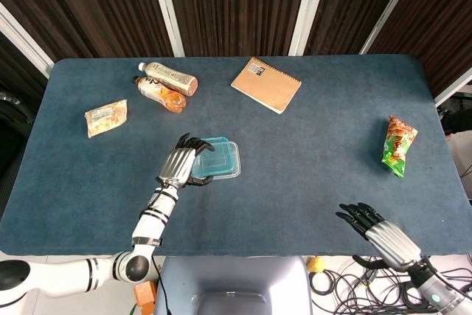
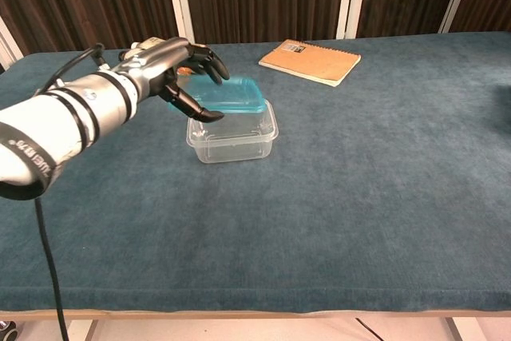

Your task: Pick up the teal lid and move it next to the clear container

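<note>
My left hand (image 1: 179, 165) (image 2: 180, 69) grips the teal lid (image 1: 218, 158) (image 2: 234, 97) by its left edge. It holds the lid in the air directly over the clear container (image 2: 232, 138), whose front rim (image 1: 221, 175) shows beneath the lid in the head view. The lid hides most of the container from above. My right hand (image 1: 376, 233) hovers open at the table's near right edge, far from both, and shows only in the head view.
Two bottles (image 1: 166, 86) (image 2: 136, 52) lie at the back left, with a snack packet (image 1: 105, 117) further left. A brown notebook (image 1: 266, 84) (image 2: 310, 61) lies at the back centre. A green snack bag (image 1: 398, 144) lies at the right.
</note>
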Controlling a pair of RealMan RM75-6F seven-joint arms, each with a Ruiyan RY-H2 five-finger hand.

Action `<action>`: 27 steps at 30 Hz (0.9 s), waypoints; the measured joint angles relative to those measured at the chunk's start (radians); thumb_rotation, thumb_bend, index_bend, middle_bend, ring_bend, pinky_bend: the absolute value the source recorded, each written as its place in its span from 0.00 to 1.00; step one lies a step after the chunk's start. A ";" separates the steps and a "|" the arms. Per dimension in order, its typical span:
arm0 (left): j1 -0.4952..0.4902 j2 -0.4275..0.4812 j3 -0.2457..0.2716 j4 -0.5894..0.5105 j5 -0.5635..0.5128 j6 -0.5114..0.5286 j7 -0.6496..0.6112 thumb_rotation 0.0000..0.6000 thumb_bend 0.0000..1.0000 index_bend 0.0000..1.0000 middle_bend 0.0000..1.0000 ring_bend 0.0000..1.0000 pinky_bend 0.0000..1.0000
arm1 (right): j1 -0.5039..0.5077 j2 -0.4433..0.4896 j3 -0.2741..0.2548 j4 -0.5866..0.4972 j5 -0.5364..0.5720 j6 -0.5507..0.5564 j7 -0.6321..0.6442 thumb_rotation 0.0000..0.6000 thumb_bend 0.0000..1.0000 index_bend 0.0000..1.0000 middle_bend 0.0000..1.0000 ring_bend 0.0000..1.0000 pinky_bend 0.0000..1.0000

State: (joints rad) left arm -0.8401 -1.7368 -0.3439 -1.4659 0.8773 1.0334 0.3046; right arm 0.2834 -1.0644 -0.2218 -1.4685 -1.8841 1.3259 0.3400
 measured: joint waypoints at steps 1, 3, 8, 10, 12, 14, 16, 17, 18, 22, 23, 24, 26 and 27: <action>-0.009 -0.012 -0.006 0.017 -0.008 -0.005 0.002 1.00 0.25 0.36 1.00 0.67 0.00 | 0.002 0.001 0.000 0.004 0.000 0.000 0.009 1.00 0.20 0.00 0.00 0.00 0.00; -0.027 -0.036 -0.016 0.056 -0.030 -0.023 0.003 1.00 0.24 0.36 0.99 0.67 0.00 | 0.007 0.004 -0.001 0.012 0.000 0.002 0.026 1.00 0.20 0.00 0.00 0.00 0.00; -0.049 -0.069 -0.027 0.111 -0.065 -0.067 -0.012 1.00 0.24 0.36 0.99 0.67 0.00 | 0.011 0.009 -0.002 0.027 0.003 0.010 0.053 1.00 0.20 0.00 0.00 0.00 0.00; -0.049 -0.067 -0.027 0.112 -0.073 -0.084 -0.026 1.00 0.24 0.36 0.99 0.67 0.00 | 0.010 0.011 -0.003 0.033 0.004 0.018 0.060 1.00 0.20 0.00 0.00 0.00 0.00; -0.046 -0.060 -0.026 0.105 -0.069 -0.082 -0.030 1.00 0.24 0.36 0.99 0.67 0.00 | 0.009 0.012 -0.005 0.035 0.001 0.022 0.065 1.00 0.20 0.00 0.00 0.00 0.00; -0.042 -0.053 -0.025 0.092 -0.059 -0.071 -0.033 1.00 0.24 0.36 0.98 0.66 0.00 | 0.009 0.011 -0.007 0.037 -0.002 0.023 0.064 1.00 0.20 0.00 0.00 0.00 0.00; -0.035 -0.041 -0.024 0.067 -0.045 -0.057 -0.038 1.00 0.24 0.36 0.95 0.64 0.00 | 0.009 0.009 -0.009 0.037 -0.002 0.020 0.059 1.00 0.20 0.00 0.00 0.00 0.00; -0.031 -0.034 -0.023 0.054 -0.038 -0.051 -0.040 1.00 0.24 0.34 0.92 0.62 0.00 | 0.009 0.008 -0.009 0.037 -0.001 0.019 0.057 1.00 0.20 0.00 0.00 0.00 0.00; -0.025 -0.023 -0.021 0.035 -0.026 -0.042 -0.041 1.00 0.24 0.31 0.84 0.57 0.00 | 0.009 0.007 -0.009 0.036 -0.001 0.019 0.053 1.00 0.20 0.00 0.00 0.00 0.00; 0.002 0.019 0.005 -0.021 0.037 0.005 -0.038 1.00 0.24 0.05 0.35 0.25 0.00 | 0.007 0.006 -0.010 0.032 -0.002 0.025 0.046 1.00 0.20 0.00 0.00 0.00 0.00; 0.010 0.028 0.012 -0.031 0.052 0.019 -0.036 1.00 0.24 0.02 0.26 0.18 0.00 | 0.007 0.006 -0.010 0.031 -0.004 0.025 0.045 1.00 0.20 0.00 0.00 0.00 0.00; 0.021 0.036 0.022 -0.037 0.070 0.039 -0.034 1.00 0.24 0.01 0.23 0.14 0.00 | 0.007 0.006 -0.012 0.029 -0.006 0.025 0.043 1.00 0.20 0.00 0.00 0.00 0.00; 0.035 0.041 0.037 -0.031 0.096 0.072 -0.029 1.00 0.24 0.00 0.18 0.09 0.00 | 0.008 0.007 -0.013 0.025 -0.008 0.023 0.040 1.00 0.20 0.00 0.00 0.00 0.00; 0.042 0.041 0.044 -0.017 0.110 0.089 -0.023 1.00 0.24 0.00 0.18 0.07 0.00 | 0.009 0.007 -0.015 0.024 -0.009 0.020 0.037 1.00 0.20 0.00 0.00 0.00 0.00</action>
State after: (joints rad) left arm -0.7983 -1.6958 -0.2995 -1.4834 0.9874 1.1228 0.2819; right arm 0.2922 -1.0577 -0.2365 -1.4449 -1.8933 1.3462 0.3770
